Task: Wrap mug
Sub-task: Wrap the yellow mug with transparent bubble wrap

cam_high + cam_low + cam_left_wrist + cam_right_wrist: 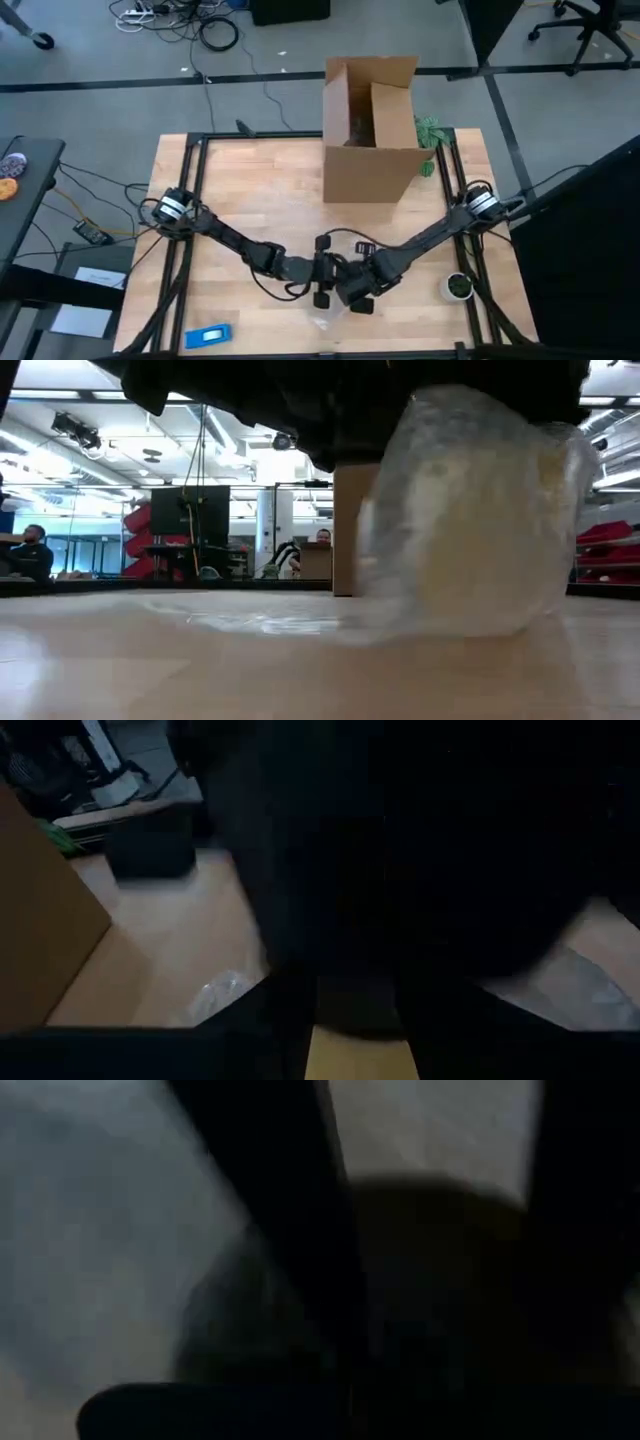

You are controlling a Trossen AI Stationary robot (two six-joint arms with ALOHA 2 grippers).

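Both arms meet at 6 o'clock on the desk [250, 190], left gripper [322, 283] and right gripper [352, 290] crowding the mug [470, 550], probably to pin its clear wrap [250, 622]; can't tell either jaws' opening; box [370, 130] at 12 o'clock.

The high view is evenly lit with soft shadows. In the low view, ceiling lights [60, 395] glare, and the near plastic wrap [470, 510] is blurred. Both wrist views are dim, smeared, mostly blocked by dark shapes.
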